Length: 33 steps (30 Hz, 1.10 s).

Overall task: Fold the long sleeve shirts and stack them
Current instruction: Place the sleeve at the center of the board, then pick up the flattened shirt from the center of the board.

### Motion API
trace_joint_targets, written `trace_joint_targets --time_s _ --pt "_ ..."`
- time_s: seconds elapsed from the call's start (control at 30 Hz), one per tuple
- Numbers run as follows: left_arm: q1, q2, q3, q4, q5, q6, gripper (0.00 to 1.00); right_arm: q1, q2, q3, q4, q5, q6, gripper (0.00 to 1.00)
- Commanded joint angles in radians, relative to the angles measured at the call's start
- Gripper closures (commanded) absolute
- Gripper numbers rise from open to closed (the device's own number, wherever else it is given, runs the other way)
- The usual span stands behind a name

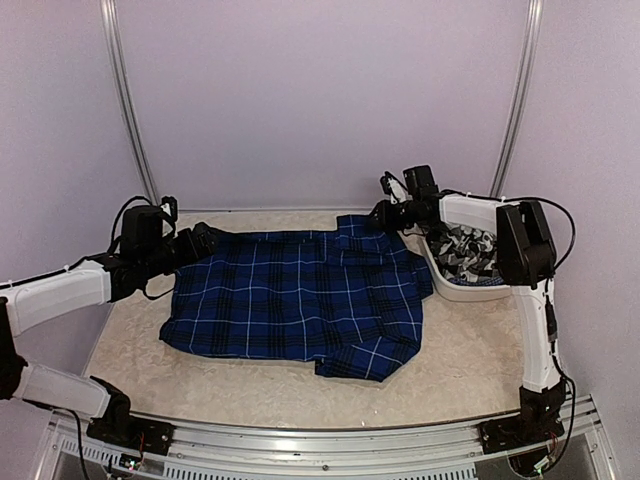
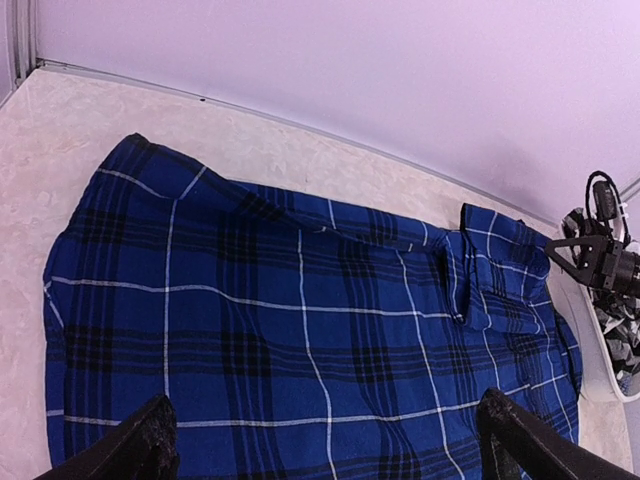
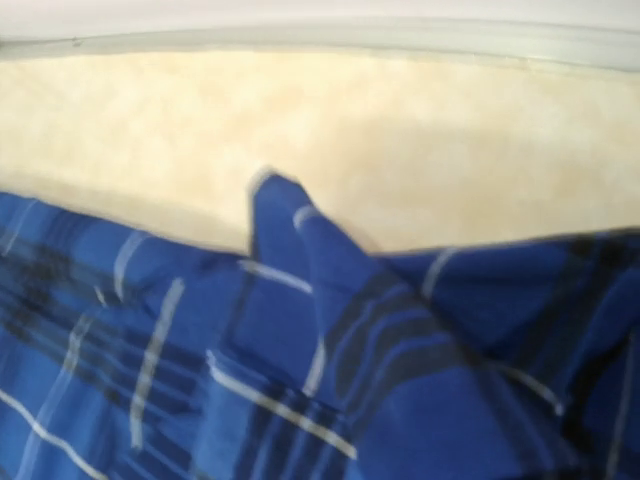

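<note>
The left gripper [image 1: 207, 240] reached in from the left side of the table [image 1: 470, 350] and sat at the far left corner of the blue shirt [image 1: 300, 300]. Its jaws stood wide apart and held nothing. In the left wrist view the two dark fingers [image 2: 140, 455] framed the bottom of the picture, one at each side, with the plaid cloth spread out beyond them. The fingertips did not touch the cloth.

The blue shirt lay spread across the middle of the table, mostly flat, with dark bands and thin white lines. Its near right corner was bunched into a folded flap, and its far right part was rumpled.

The right gripper [image 1: 386, 213] was at the far right corner of the shirt, right at the edge of the cloth. The right wrist view was blurred and showed blue cloth across its lower half, with a small peak standing up against the bare table. Those jaws stood partly open, but whether they held the cloth could not be told.

Just right of the shirt, a white bin [image 1: 470, 292] sat at the table's right side, beside the right arm. The checked shirt [image 1: 465, 250] lay crumpled inside it.
</note>
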<state>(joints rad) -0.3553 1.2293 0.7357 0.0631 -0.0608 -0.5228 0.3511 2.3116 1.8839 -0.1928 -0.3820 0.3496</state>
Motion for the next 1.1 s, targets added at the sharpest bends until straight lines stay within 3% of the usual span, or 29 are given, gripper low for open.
trace_joint_targets --time_s 0.0,0.1,0.37,0.63,0.83,1.07 --pt "-0.011 -0.009 -0.001 -0.021 -0.006 0.010 0.01 -0.003 -0.082 0.016 -0.047 0.051 -0.048 0.59" --pt "-0.013 -0.023 -0.002 -0.038 -0.015 0.018 0.01 -0.002 -0.196 -0.076 -0.072 0.139 -0.098 0.44" --pt "-0.064 -0.078 -0.058 -0.023 0.031 0.041 0.01 0.109 -0.634 -0.601 -0.059 0.185 -0.131 0.33" --pt "-0.205 -0.163 -0.177 0.011 0.021 0.004 0.01 0.509 -0.974 -1.003 -0.093 0.279 -0.056 0.28" --pt "-0.231 -0.190 -0.217 0.020 -0.003 -0.043 0.01 0.759 -1.007 -1.136 -0.080 0.353 0.008 0.27" --pt "-0.284 -0.207 -0.224 0.000 -0.042 -0.060 0.01 0.838 -0.822 -1.089 -0.112 0.497 -0.039 0.26"
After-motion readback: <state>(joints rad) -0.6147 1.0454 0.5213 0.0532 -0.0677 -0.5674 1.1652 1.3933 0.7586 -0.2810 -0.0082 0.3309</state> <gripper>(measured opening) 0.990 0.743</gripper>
